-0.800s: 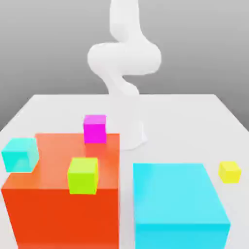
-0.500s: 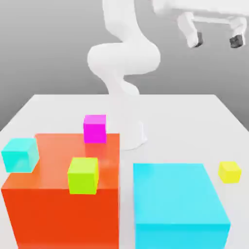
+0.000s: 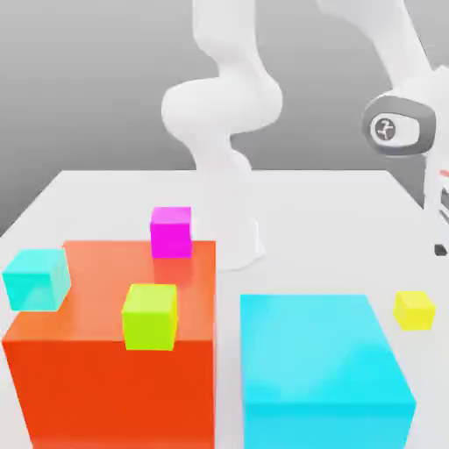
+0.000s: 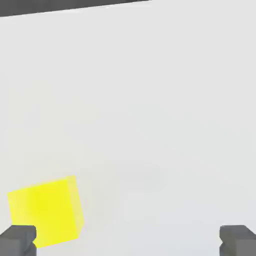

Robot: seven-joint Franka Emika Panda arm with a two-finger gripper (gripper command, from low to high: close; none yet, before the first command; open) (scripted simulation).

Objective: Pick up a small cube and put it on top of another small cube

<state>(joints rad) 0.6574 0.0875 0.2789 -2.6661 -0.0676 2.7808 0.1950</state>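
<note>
My hand view looks down on the white table (image 4: 150,100), and my gripper (image 4: 128,240) stands spread wide, its two dark fingertips (image 4: 18,240) far apart with nothing between them. The small yellow cube (image 4: 46,211) sits on the table just beside one fingertip, not inside the gap.

The exterior view gives what my hand camera misses. There the same cube (image 3: 413,310) rests alone on the table near the exterior view's right edge, apart from the big cyan block (image 3: 320,368). My arm (image 3: 399,123) reaches down along that right edge, above the cube. On the exterior view's left stands a large orange-red block (image 3: 114,377) carrying a lime yellow-green cube (image 3: 149,317) and a magenta cube (image 3: 171,231), with a small cyan cube (image 3: 36,279) at its left side.
</note>
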